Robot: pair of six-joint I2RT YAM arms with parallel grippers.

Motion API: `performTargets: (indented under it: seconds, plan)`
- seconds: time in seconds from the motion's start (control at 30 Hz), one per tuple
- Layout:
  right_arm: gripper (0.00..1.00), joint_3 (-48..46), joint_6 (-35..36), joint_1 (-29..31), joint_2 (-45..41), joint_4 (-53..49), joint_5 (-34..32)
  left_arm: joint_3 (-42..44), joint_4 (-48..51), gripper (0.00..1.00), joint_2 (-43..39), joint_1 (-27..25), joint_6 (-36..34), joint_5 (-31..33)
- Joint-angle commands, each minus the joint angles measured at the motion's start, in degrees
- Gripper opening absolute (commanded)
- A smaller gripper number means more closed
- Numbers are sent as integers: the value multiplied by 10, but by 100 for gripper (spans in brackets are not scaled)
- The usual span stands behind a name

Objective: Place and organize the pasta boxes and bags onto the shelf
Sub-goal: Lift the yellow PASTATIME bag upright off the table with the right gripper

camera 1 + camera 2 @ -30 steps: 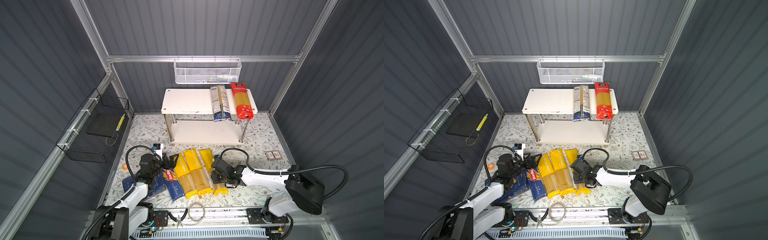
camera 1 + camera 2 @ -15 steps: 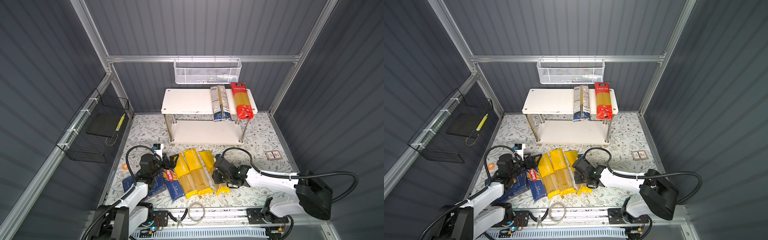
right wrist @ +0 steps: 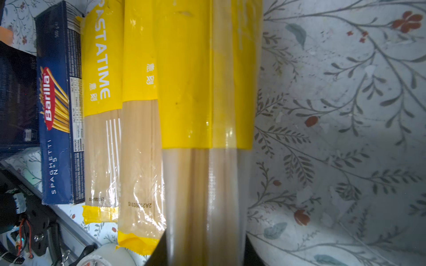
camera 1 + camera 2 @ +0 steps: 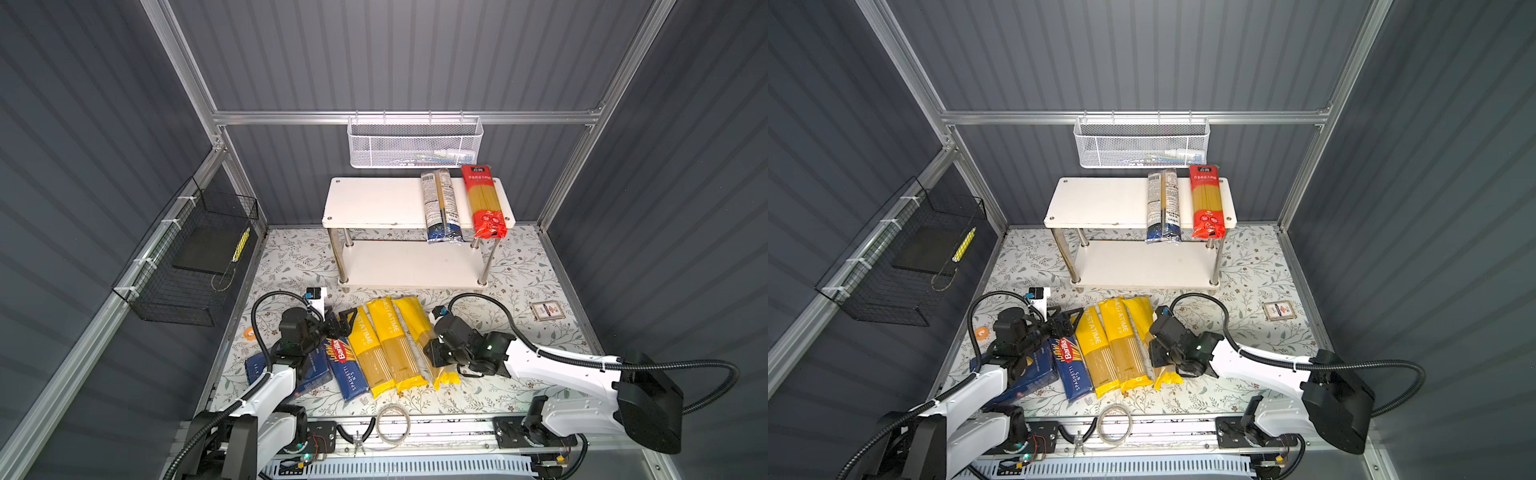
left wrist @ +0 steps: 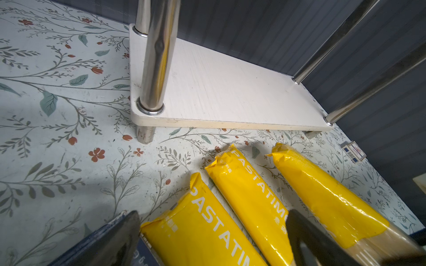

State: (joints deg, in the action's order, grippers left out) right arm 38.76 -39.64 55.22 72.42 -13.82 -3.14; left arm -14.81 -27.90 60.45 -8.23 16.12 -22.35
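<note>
Dark grey ribbed wall panels (image 4: pixel 395 54) are enclosing three sides within aluminium framing (image 4: pixel 291 117). Floral-patterned tabletop (image 4: pixel 519 266) is lying below. White mesh basket (image 4: pixel 415 145) is hanging at rear; black wire basket (image 4: pixel 183 270) is hanging at left.

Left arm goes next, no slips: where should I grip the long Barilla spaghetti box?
Across its narrow width near mid-length, from above: the spaghetti box lies flat and long, so a middle grip should keep it level. The wide box and yellow bag crowd its sides; room looks tight.

Right gripper (image 4: pixel 1158 360) clamped on the rightmost yellow bag (image 4: pixel 1139 311), six o'clock of the shelf (image 4: pixel 1100 203), red bag (image 4: pixel 1205 201) lying topside at three o'clock.
</note>
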Motion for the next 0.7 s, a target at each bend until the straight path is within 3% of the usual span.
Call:
performTargets:
  seconds: [0.0,0.67]
  plan:
    - [26,20,16,7,-30,40,-10,-15,6,100,1,-3,-8,-2]
    - [26,104,34,53,-43,9,-27,-11,24,100,-26,-3,-8,27]
